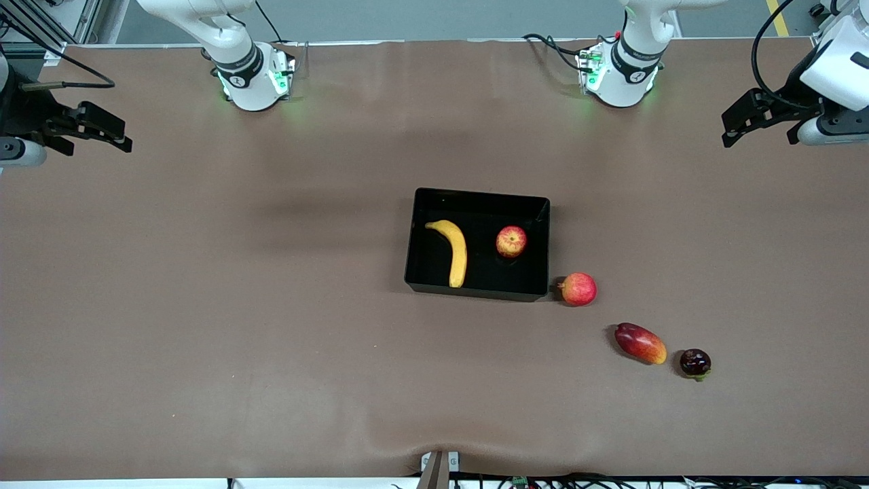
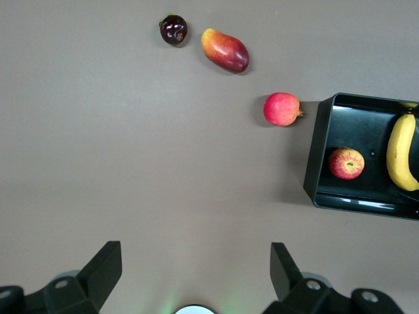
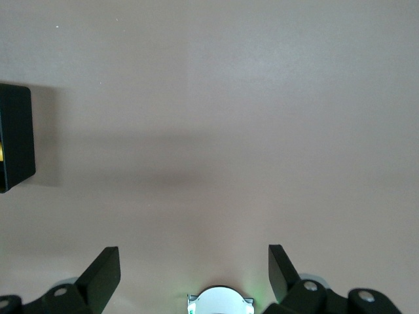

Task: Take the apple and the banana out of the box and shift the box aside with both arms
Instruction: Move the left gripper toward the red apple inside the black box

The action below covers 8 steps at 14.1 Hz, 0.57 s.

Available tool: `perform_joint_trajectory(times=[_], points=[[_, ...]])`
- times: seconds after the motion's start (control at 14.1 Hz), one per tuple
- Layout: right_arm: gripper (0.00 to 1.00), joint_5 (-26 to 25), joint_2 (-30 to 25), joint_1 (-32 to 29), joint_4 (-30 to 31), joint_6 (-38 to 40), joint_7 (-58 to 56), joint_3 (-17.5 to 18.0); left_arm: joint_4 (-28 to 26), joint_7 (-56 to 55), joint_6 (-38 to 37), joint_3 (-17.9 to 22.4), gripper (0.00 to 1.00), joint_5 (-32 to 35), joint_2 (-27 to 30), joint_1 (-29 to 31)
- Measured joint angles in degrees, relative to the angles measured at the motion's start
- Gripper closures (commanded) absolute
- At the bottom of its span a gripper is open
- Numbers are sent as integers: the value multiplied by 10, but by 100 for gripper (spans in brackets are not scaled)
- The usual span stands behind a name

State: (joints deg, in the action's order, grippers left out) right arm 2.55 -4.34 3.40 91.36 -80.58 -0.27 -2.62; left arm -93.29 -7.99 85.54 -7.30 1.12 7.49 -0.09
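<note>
The black box (image 1: 416,238) (image 2: 319,157) (image 3: 16,137) sits mid-table. Inside it lie the yellow banana (image 1: 455,252) (image 2: 400,152) and the small red-and-yellow apple (image 1: 511,241) (image 2: 346,163), apart from each other. My left gripper (image 1: 764,125) (image 2: 195,268) hangs open and empty, high over the table's edge at the left arm's end. My right gripper (image 1: 91,132) (image 3: 194,271) hangs open and empty over the right arm's end. Both arms wait away from the box.
A pinkish-red round fruit (image 1: 578,288) (image 2: 282,108) rests beside the box's corner nearest the front camera at the left arm's end. Nearer the camera lie a mango-like fruit (image 1: 639,343) (image 2: 225,50) and a dark purple fruit (image 1: 695,363) (image 2: 173,29). Brown cloth covers the table.
</note>
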Motion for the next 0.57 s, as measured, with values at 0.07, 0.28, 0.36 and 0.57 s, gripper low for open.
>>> perform_joint_trajectory(times=[0.07,0.28,0.36,0.57], points=[[0,0,0,0,0,-5,0,0,0,0,0,0,0,0,0,0],[0,0,0,-1,0,-33,0,-4,2,0,0,0,0,0,-4,0],[0,0,0,-1,0,-39,0,-4,4,0,0,-1,0,0,-10,-1],[0,0,2,-2,1,-52,0,-6,7,-21,0,-19,0,-2,-40,-6]])
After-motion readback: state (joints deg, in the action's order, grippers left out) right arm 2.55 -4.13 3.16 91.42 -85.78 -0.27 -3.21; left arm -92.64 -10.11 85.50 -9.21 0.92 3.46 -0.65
